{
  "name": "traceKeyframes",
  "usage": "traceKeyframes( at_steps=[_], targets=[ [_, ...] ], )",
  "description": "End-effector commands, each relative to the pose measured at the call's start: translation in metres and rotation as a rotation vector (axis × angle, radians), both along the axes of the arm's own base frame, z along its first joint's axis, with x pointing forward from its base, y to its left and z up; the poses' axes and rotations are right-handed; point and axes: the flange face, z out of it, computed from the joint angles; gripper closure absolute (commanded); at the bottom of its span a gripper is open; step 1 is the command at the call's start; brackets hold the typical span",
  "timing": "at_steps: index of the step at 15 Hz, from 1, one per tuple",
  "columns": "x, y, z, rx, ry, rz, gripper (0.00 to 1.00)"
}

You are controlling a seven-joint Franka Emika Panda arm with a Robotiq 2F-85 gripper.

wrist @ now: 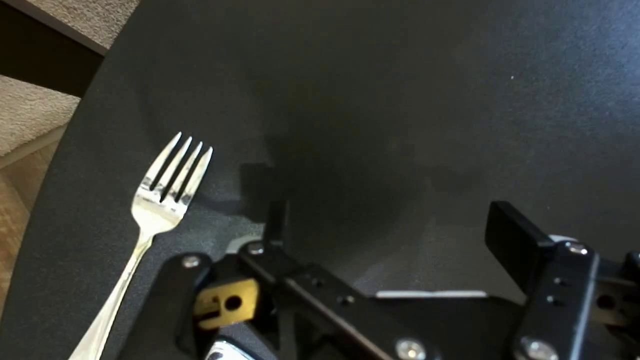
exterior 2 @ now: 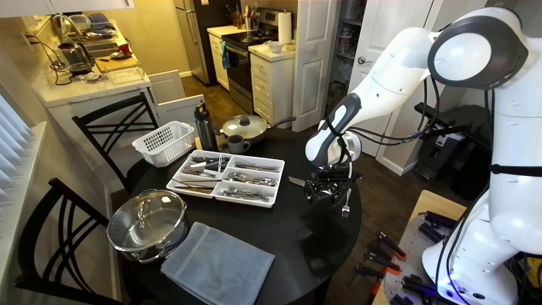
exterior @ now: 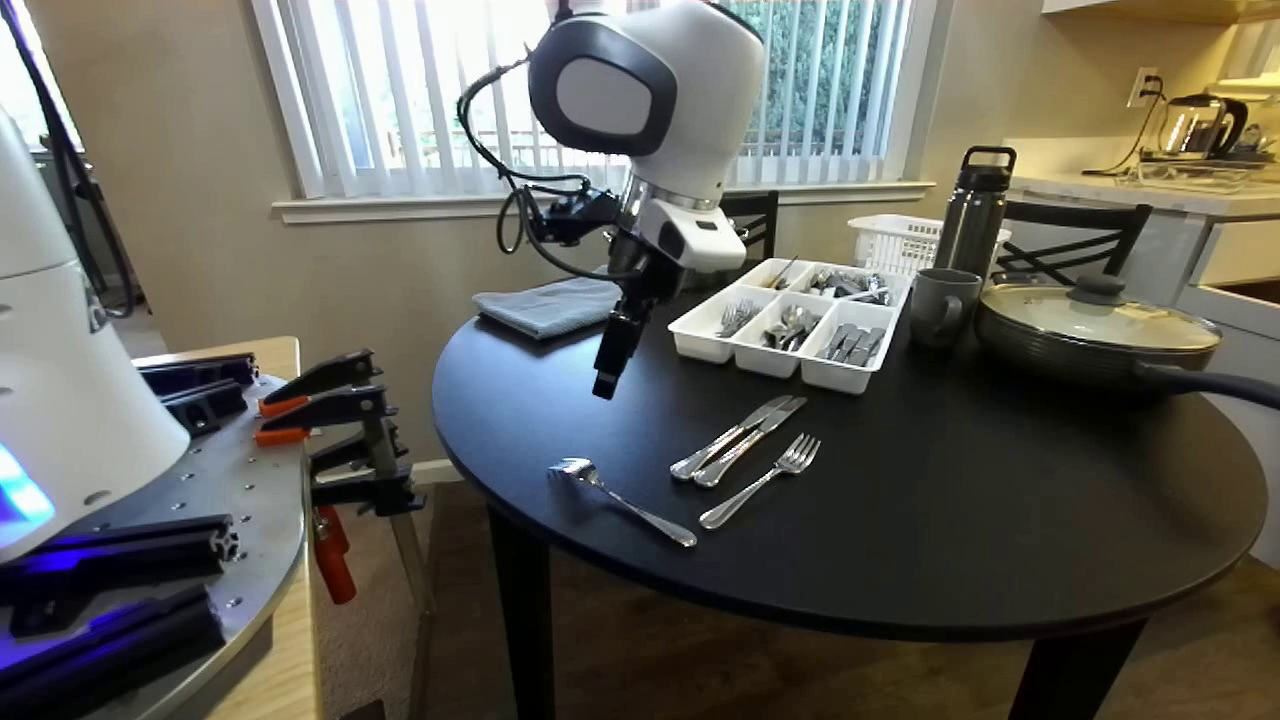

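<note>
Spread pincer [wrist: 392, 230] above table [wrist: 400, 100], fork [wrist: 156, 215] nearby, pantry bottle label [exterior 2: 345, 40] illegible

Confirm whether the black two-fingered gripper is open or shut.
Open: the gripper has its fingertips wide apart in the wrist view, with round black tabletop visible between them.

In an exterior view, a steel pot [exterior 2: 146, 224] with a glass lid stands at the lower left of the frame, just beside a folded grey-blue cloth [exterior 2: 218, 262], while a white plastic basket [exterior 2: 175, 148], a dark bottle [exterior 2: 206, 131], a grey mug [exterior 2: 236, 145] and a lidded pan [exterior 2: 245, 129] sit close together above centre. Two black chairs [exterior 2: 111, 109] stand on the left, with a kettle [exterior 2: 74, 59] on the counter [exterior 2: 84, 91] at the upper left and an oven [exterior 2: 241, 67] at top centre. Vertical blinds [exterior: 400, 100] hang along the top of an exterior view.
</note>
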Motion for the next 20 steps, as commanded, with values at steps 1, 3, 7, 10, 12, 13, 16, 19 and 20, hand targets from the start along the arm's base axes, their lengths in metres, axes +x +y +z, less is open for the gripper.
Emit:
traceKeyframes(
  at_steps=[1,3,7,10,12,13,16,19,20],
  targets=[
    [-0.034,-0.011,0.015,0.018,-0.03,-0.1,0.0],
    [-0.051,-0.022,0.018,0.014,-0.036,-0.234,0.0],
    [-0.078,-0.041,0.025,-0.027,-0.081,-0.409,0.0],
    [-0.08,-0.054,0.013,-0.06,-0.04,-0.416,0.0],
    [-0.078,-0.06,0.003,-0.07,-0.015,-0.391,0.0],
    [-0.078,-0.062,0.0,-0.075,-0.007,-0.379,0.0],
    [-0.077,-0.07,-0.01,-0.116,0.007,-0.335,0.0],
    [-0.074,-0.068,-0.024,-0.139,0.037,-0.299,0.0],
    [-0.074,-0.066,-0.03,-0.135,0.048,-0.29,0.0]
  ],
)
